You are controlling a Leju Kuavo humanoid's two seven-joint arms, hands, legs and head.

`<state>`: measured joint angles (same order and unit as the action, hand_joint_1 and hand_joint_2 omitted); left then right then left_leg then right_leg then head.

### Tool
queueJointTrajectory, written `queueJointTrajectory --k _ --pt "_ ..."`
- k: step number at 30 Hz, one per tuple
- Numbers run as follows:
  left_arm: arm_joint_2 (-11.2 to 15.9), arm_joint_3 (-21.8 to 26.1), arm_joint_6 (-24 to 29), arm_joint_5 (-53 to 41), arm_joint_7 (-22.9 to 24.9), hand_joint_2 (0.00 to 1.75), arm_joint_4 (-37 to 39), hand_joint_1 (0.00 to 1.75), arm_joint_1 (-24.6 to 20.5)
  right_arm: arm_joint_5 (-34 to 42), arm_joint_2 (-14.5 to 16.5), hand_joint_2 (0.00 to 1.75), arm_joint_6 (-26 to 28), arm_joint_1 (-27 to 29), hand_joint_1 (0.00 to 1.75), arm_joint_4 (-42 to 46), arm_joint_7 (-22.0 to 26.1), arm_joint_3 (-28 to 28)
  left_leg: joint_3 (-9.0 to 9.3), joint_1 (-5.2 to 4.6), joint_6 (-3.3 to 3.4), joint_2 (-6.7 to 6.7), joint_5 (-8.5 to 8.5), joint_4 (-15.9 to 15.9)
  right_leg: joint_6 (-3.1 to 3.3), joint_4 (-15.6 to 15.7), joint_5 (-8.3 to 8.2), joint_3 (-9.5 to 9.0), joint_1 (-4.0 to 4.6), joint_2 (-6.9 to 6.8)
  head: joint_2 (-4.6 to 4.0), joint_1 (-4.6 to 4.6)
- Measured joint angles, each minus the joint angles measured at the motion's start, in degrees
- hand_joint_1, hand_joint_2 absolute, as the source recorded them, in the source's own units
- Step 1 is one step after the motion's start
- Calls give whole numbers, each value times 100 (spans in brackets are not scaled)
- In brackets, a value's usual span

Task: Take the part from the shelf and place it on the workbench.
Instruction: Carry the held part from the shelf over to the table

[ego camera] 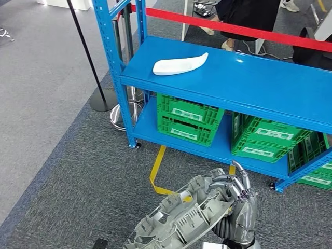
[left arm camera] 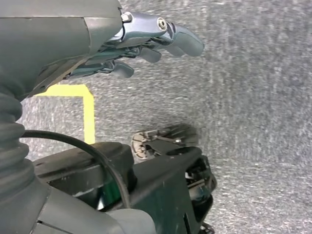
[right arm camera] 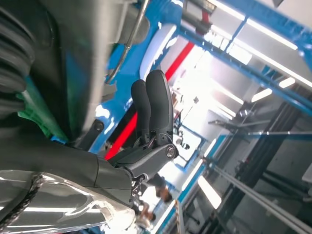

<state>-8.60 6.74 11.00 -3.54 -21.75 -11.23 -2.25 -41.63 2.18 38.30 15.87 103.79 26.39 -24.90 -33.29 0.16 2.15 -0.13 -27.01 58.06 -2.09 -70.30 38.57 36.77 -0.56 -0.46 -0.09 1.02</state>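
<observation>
- Grey ribbed plastic part (ego camera: 184, 218), long and curved, gripped by right hand (ego camera: 240, 207), fingers (ego camera: 235, 182) curled over its rim.
- Left hand (left arm camera: 147, 44) fingers spread, holding nothing.
- White smooth curved piece (ego camera: 180, 64) on blue metal shelf (ego camera: 254, 78), at 12 o'clock.
- Green slatted crates (ego camera: 188, 119); labels unreadable.

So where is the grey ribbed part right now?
In the head view the grey ribbed part is low in the picture, held by the right robot hand above the grey carpet, in front of the blue shelf and near the yellow floor tape.

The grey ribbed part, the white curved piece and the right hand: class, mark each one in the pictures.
grey ribbed part (ego camera: 184, 215), head view, middle of its ribbed face
white curved piece (ego camera: 178, 65), head view, middle of its top, on the blue shelf
right hand (ego camera: 238, 199), head view, its knuckles, gripping the part's edge
</observation>
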Motion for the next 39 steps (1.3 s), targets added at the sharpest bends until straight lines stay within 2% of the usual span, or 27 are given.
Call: queueJointTrajectory --k 1,2,3,5,6,8,10,11,12,13,15,16,17,18,20,22,23,25,27,29,31,32,33,34,36,37,39 --pt "1 1 -3 0 0 175 0 0 -2 1 0 175 0 -7 175 -21 -1 1 -86 -23 10 -64 69 4 24 -254 75 20 8 25 0 -1" --pt "3 2 -4 0 1 175 0 0 2 1 0 175 -1 -17 175 -41 -1 1 -169 -46 14 -130 135 8 57 -341 18 -38 17 36 0 1" --pt "4 3 -3 0 5 175 0 0 6 2 -1 175 0 -27 175 -61 -1 2 -244 -64 12 -199 202 11 96 -227 -139 -192 30 54 0 2" --pt "2 4 4 -5 29 175 0 0 3 2 0 175 0 -56 175 -94 -1 1 -372 -88 -6 -339 333 17 192 471 -438 -722 66 234 0 3" --pt "-2 4 12 -9 48 175 0 0 -3 2 0 175 0 -71 175 -105 -2 -1 -422 -101 -20 -410 401 22 227 907 -478 -1016 70 361 0 5" --pt "-7 5 33 -17 81 175 0 0 -6 2 1 175 0 -94 175 -134 -6 -14 -506 -110 -63 -536 550 12 250 1445 -420 -1317 85 511 0 7" --pt "3 9 50 -20 96 175 7 0 24 2 1 175 0 -109 175 -175 -11 -38 -559 -106 -127 -626 663 -16 253 1539 -460 -1278 86 395 0 6" --pt "8 14 56 -20 102 175 13 0 42 1 1 175 0 -117 175 -196 -13 -49 -587 -106 -163 -569 599 13 277 1540 -514 -1238 77 317 0 13" --pt "12 19 60 -20 105 175 18 0 58 1 1 175 0 -122 175 -214 -15 -59 -625 -104 -199 -461 420 132 308 1547 -572 -1187 69 228 0 26" --pt "15 24 64 -20 109 175 22 0 61 2 1 175 0 -125 175 -231 -16 -65 -678 -90 -232 -309 132 368 335 1549 -627 -1133 60 133 0 39" --pt "14 29 65 -20 114 175 22 0 53 3 1 175 0 -121 175 -261 -17 -75 -794 -44 -310 -106 -453 1100 355 1535 -726 -1006 72 -61 0 60" --pt "14 31 65 -20 114 175 22 0 47 4 1 175 -1 -120 175 -277 -17 -78 -819 -15 -344 -71 -573 1451 347 1517 -776 -942 75 -167 0 60" --pt "14 32 65 -20 114 175 22 0 46 4 1 175 -1 -122 175 -291 -18 -80 -786 13 -372 -55 -541 1669 337 1488 -822 -866 76 -269 0 60" --pt "14 36 66 -19 114 175 22 0 50 8 1 175 0 -126 175 -303 -19 -83 -669 37 -394 -34 -395 1700 323 1448 -863 -781 74 -363 0 60" --pt "15 43 70 -17 114 175 22 0 59 25 1 175 0 -133 175 -322 -26 -89 -165 56 -411 133 -139 1156 291 1346 -917 -615 72 -519 0 63" --pt "17 50 79 -17 112 175 22 0 56 44 1 175 0 -141 175 -341 -36 -96 379 8 -363 383 -221 346 238 1262 -960 -505 81 -652 0 64" --pt "18 52 84 -23 110 175 23 0 54 54 1 175 0 -152 175 -356 -40 -102 517 -24 -320 452 -303 87 206 1242 -992 -473 83 -716 0 69" --pt "22 54 102 -55 108 175 27 0 72 85 2 175 0 -179 175 -395 -43 -120 522 -58 -207 371 -308 -90 137 1232 -1054 -423 74 -826 0 70" --pt "26 56 125 -102 124 175 31 0 95 128 3 175 0 -198 175 -439 -38 -135 427 -49 -87 258 -199 -153 84 1114 -889 -332 45 -621 0 66" --pt "26 58 143 -132 151 175 33 0 91 157 3 175 0 -198 175 -483 -28 -141 287 -45 7 138 -73 -169 57 609 -407 -153 22 -208 0 57" --pt "25 60 147 -155 162 175 33 0 81 172 3 175 0 -194 175 -523 -23 -146 123 -66 38 -6 54 -157 60 -66 -23 3 20 -9 0 56" --pt "25 60 142 -169 160 175 33 0 81 176 3 175 0 -194 175 -539 -23 -148 43 -77 37 -80 118 -151 67 -248 -10 -2 21 22 0 61" --pt "25 60 135 -185 156 175 33 0 85 178 3 175 0 -195 175 -550 -23 -151 -37 -84 30 -151 180 -144 77 -243 -120 -87 22 39 0 62" --pt "23 60 129 -203 148 175 33 0 89 179 3 175 1 -196 175 -555 -22 -155 -115 -87 16 -225 243 -135 89 -38 -307 -269 21 69 0 63" --pt "17 57 124 -240 119 175 33 0 85 176 3 175 1 -198 175 -556 -22 -163 -261 -93 -26 -373 366 -105 110 747 -567 -820 0 302 0 61" --pt "14 54 124 -260 101 175 33 0 79 175 3 175 1 -196 175 -554 -23 -167 -322 -100 -49 -442 435 -88 118 1131 -585 -1067 -16 430 0 61" --pt "13 48 122 -292 75 175 33 0 74 169 2 175 1 -181 175 -546 -25 -173 -422 -113 -96 -563 579 -73 129 1491 -530 -1262 -17 537 0 67"
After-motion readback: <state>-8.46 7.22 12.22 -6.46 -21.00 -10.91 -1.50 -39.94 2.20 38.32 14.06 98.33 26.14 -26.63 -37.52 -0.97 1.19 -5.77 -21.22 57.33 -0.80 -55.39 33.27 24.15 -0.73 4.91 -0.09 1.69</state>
